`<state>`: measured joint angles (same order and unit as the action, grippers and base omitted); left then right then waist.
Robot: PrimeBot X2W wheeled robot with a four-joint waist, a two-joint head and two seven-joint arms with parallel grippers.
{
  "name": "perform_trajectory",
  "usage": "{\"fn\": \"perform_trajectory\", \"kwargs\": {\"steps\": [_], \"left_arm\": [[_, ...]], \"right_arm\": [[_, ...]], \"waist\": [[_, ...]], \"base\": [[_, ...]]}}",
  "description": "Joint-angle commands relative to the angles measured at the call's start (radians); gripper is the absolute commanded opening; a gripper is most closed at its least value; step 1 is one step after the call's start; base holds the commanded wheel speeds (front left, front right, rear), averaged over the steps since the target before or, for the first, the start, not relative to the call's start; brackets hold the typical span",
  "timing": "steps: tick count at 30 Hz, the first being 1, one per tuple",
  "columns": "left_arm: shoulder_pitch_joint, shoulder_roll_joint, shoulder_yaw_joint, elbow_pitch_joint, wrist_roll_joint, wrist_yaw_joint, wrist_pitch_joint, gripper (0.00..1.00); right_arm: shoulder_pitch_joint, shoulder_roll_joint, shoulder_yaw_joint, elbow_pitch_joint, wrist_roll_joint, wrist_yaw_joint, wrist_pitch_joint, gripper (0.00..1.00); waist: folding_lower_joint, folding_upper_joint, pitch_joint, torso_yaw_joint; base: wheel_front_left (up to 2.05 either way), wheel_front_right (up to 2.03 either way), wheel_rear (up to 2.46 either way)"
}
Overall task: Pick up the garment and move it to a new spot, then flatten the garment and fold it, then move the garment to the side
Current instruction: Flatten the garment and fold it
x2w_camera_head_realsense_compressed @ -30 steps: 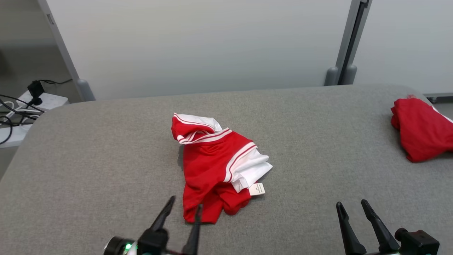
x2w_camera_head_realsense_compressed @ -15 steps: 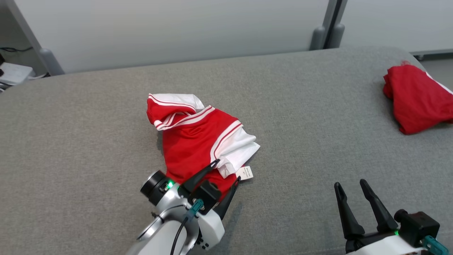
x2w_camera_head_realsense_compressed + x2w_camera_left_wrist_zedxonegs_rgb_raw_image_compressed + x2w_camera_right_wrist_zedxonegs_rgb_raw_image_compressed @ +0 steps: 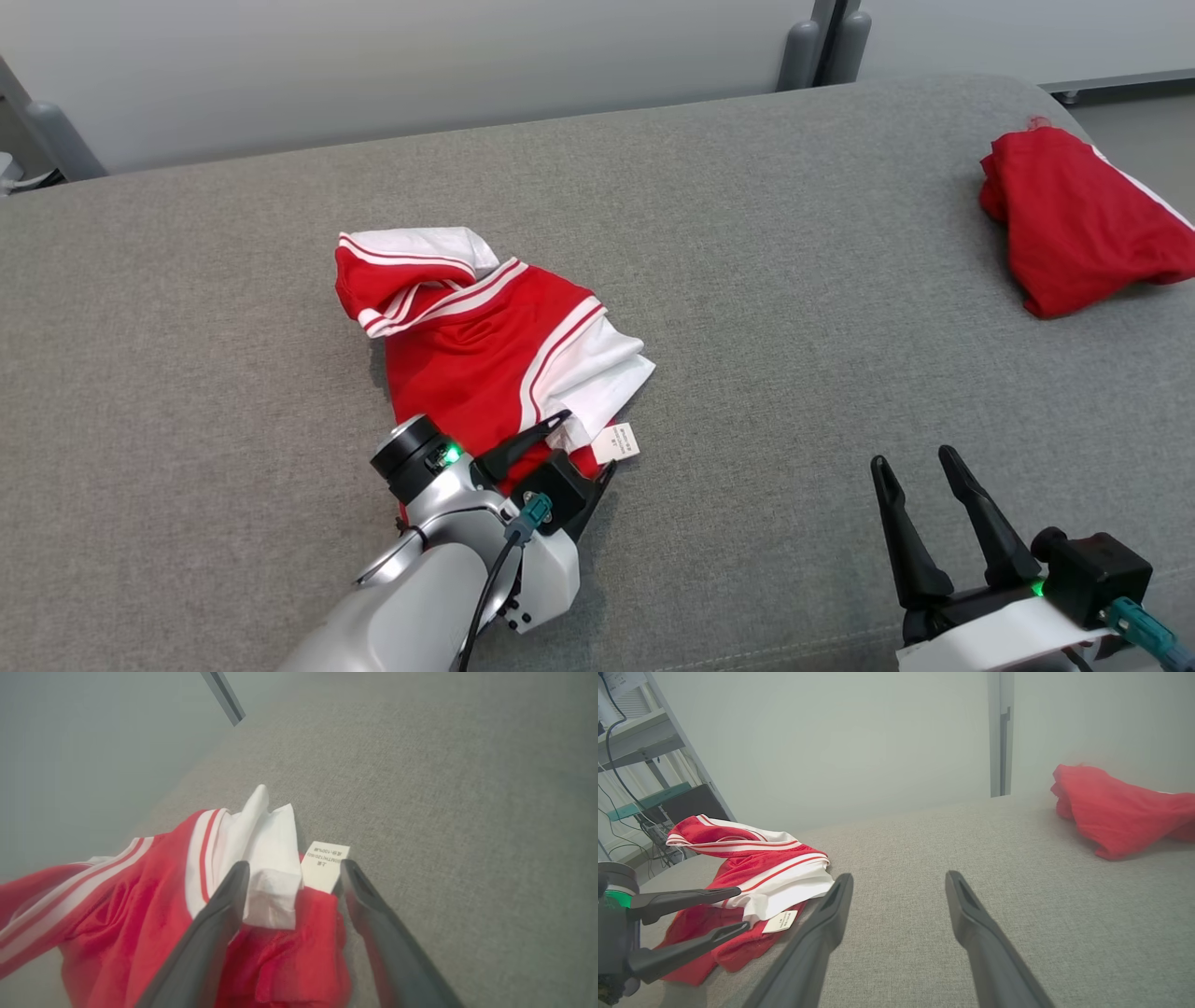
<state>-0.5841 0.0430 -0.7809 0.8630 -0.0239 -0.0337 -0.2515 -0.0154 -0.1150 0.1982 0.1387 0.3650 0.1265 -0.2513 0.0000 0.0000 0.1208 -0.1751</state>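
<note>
Head view: left gripper (image 3: pixel 588 441) fingers are spread wide over the near edge of the red-and-white garment (image 3: pixel 467 355), crumpled midway on the grey cushion (image 3: pixel 747 233); right gripper (image 3: pixel 913 457) is held open, empty. Left wrist view: white fold and label (image 3: pixel 324 865) are straddled, not pinched. Right wrist view: nothing is touched.

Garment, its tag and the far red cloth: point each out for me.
Garment (image 3: pixel 467 359): head view, on its red middle panel.
Tag (image 3: pixel 324 865): left wrist view, on the label's printed face.
Red cloth (image 3: pixel 1074 224): head view, on the pile's middle.
</note>
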Motion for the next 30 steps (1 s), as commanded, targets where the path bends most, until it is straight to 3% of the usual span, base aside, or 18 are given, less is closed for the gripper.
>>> {"fn": "perform_trajectory", "kwargs": {"steps": [1,12,13,14,16,17,24,30], "left_arm": [[-0.059,0.007,0.018,-0.003,-0.015,0.014,-0.010,1.00],[-0.125,0.007,-0.056,0.100,-0.066,0.047,-0.010,1.00],[-0.129,0.007,-0.064,0.113,-0.070,0.045,-0.010,0.86],[-0.135,0.007,-0.071,0.123,-0.074,0.046,-0.010,0.55],[-0.145,0.007,-0.084,0.136,-0.081,0.049,-0.010,0.27],[-0.150,0.007,-0.088,0.138,-0.086,0.053,-0.010,0.00],[-0.167,0.007,-0.079,0.065,-0.127,0.100,-0.010,0.00],[-0.163,0.015,0.046,-0.096,-0.195,0.167,-0.010,0.00]], "right_arm": [[-0.034,-0.015,0.020,-0.026,0.005,0.004,-0.011,1.00],[-0.053,-0.017,0.043,-0.024,0.011,0.004,-0.011,1.00],[-0.056,-0.017,0.043,-0.025,0.012,0.004,-0.011,1.00],[-0.059,-0.017,0.044,-0.025,0.012,0.004,-0.011,1.00],[-0.064,-0.018,0.044,-0.027,0.013,0.004,-0.011,1.00],[-0.066,-0.018,0.044,-0.027,0.014,0.004,-0.011,1.00],[-0.062,-0.023,0.042,-0.026,0.018,0.004,-0.011,1.00],[-0.064,-0.024,0.117,0.011,0.056,0.004,-0.011,1.00]], "waist": [[0.0000,0.0000,0.002,-0.003],[0.0000,0.0000,0.026,-0.017],[0.0000,0.0000,0.029,-0.019],[0.0000,0.0000,0.032,-0.021],[0.0000,0.0000,0.036,-0.024],[0.0000,0.0000,0.038,-0.025],[0.0000,0.0000,0.041,-0.012],[0.0000,0.0000,0.036,0.028]], "base": [[0.00,0.00,0.00],[0.00,0.00,0.00],[0.00,0.00,0.00],[0.00,0.00,0.00],[0.00,0.00,0.00],[0.00,0.00,0.00],[0.00,0.00,0.00],[0.00,0.00,0.00]]}}
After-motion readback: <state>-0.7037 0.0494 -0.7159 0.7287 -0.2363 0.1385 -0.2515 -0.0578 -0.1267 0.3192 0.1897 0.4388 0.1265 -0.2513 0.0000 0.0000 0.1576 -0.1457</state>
